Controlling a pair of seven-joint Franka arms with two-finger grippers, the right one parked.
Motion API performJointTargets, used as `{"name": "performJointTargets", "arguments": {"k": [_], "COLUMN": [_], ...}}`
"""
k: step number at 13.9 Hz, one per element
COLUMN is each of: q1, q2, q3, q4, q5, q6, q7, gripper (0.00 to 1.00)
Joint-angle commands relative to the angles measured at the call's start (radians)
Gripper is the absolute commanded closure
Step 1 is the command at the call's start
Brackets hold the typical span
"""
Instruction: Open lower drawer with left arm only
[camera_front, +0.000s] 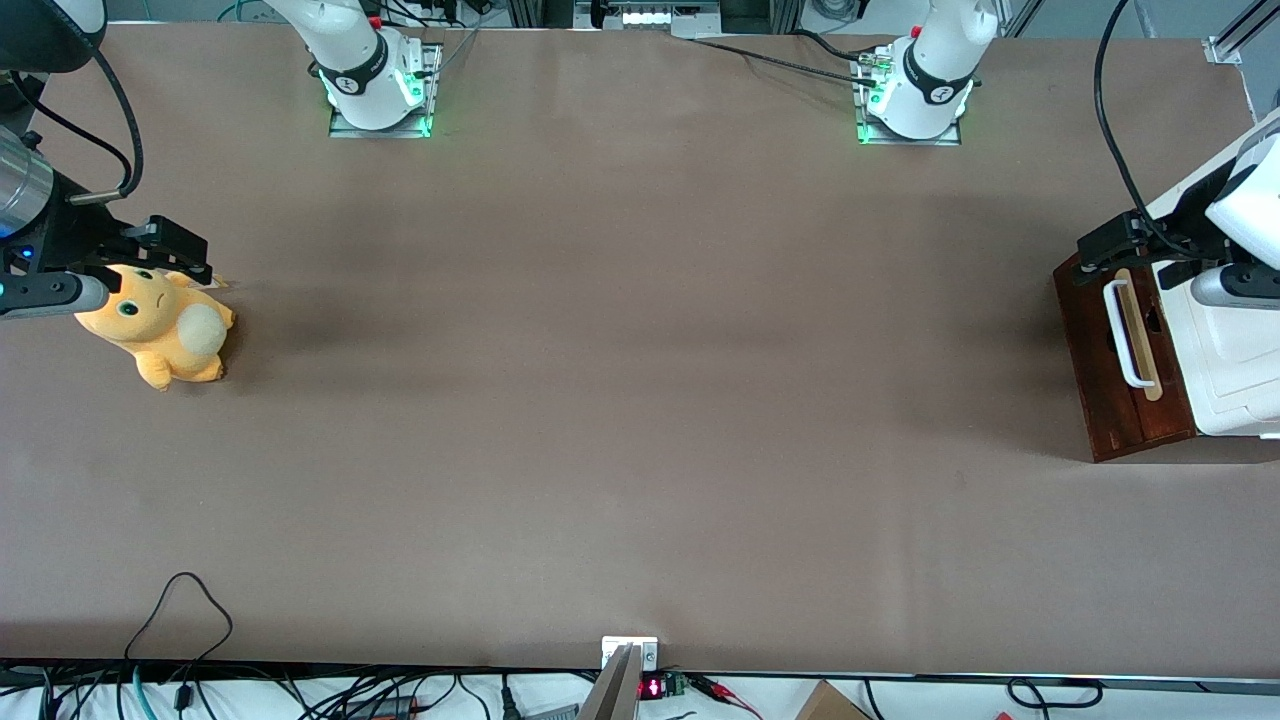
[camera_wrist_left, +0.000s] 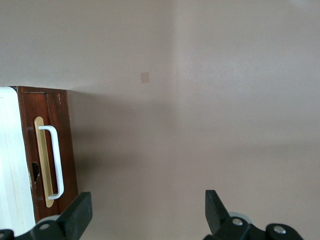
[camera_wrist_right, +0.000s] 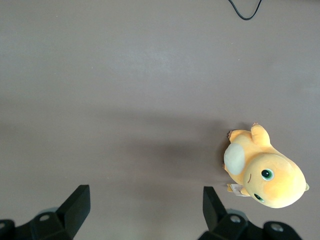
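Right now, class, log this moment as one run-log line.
gripper: open, above table in front of drawer | lower drawer: shut | white bar handle: ungrasped | plush toy: parked arm's end

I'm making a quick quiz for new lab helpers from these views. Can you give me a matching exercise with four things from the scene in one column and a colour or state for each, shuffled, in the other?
Things:
1. lower drawer
2. bar handle
3. plush toy
4. left arm's gripper

Colours or states:
A. orange-yellow, lying at the parked arm's end of the table
B. black fingers open, above the table in front of the drawer
C. white, on a pale wood strip
D. dark red-brown front, shut

Pairs: 1-D, 2-C, 3-A, 4-B
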Motion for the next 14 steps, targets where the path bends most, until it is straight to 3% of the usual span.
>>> {"name": "performJointTargets", "arguments": {"k": [1, 10, 12, 14], "q1": [-0.001, -0.004, -0.003, -0.006], "q2": [-0.007, 0.0, 0.002, 0.005], "q3": [0.002, -0.004, -0.001, -0.005], "q4": [0.007, 0.007, 0.008, 0.01], "q5": [-0.01, 0.005, 0.016, 0.114], "q6": [0.001, -0.019, -0.09, -0.122], "q7": [-0.006, -0.02, -0.027, -0.026], "gripper": [0.0, 0.0, 0.0, 0.0]}}
